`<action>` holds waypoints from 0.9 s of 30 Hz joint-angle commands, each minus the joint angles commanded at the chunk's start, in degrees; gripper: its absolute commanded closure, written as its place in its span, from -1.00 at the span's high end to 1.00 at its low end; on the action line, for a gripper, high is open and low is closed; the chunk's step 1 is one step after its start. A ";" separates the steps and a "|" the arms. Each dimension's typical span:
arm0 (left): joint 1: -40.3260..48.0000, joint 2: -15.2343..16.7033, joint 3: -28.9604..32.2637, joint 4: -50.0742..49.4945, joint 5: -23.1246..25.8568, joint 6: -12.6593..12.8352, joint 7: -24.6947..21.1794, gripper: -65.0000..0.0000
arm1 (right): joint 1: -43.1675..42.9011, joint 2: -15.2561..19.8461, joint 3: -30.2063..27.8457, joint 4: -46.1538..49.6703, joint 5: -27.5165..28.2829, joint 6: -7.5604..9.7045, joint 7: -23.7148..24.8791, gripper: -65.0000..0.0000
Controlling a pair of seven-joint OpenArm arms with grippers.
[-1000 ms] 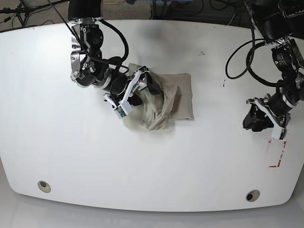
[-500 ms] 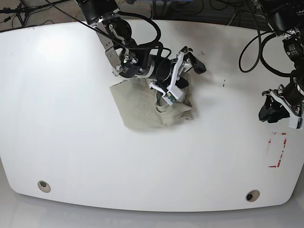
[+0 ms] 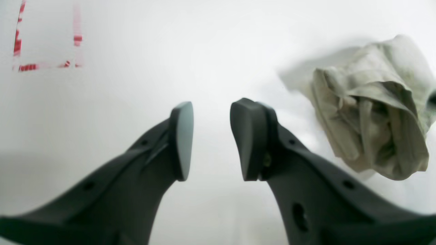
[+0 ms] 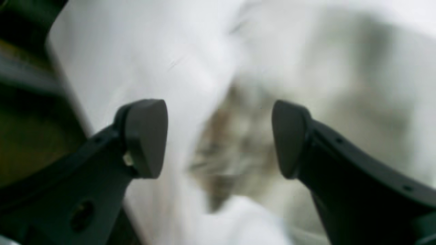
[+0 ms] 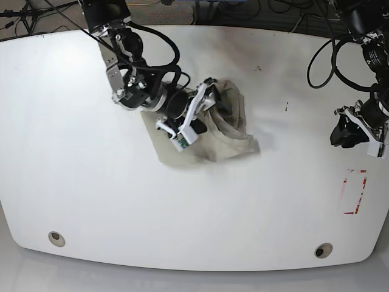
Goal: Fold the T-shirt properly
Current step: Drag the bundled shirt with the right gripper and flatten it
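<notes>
Right tool over T-shirt, splayed – left tool parked apart.

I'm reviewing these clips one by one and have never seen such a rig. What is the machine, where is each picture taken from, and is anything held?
It is a robot with two arms, each ending in a two-fingered gripper. The base view looks down on a white table. The other two views come from cameras on the wrists, looking out between the fingers. A crumpled shirt lies on the table. The right gripper hovers over it, open and holding nothing; its own view is blurred. The left gripper is off at the table's edge, also open and empty, near some red marks.
</notes>
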 joint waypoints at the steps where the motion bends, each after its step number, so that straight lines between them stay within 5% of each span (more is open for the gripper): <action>1: 0.26 0.00 0.00 0.00 0.00 0.00 0.00 -0.35 | 0.18 0.35 0.00 -0.09 -0.18 0.00 0.00 0.41; 7: 0.53 0.18 0.09 0.00 0.09 0.00 0.00 -0.35 | 0.97 0.00 -0.18 -3.60 -0.70 0.00 0.09 0.41; 18: 1.05 0.09 0.09 0.00 0.09 0.00 0.00 -0.35 | 7.30 -8.26 -2.37 -13.89 -0.79 0.18 0.18 0.41; 27: 1.14 0.09 0.09 0.00 0.26 0.00 0.00 -0.35 | 13.10 -11.08 -5.54 -15.12 -0.79 -0.09 0.09 0.41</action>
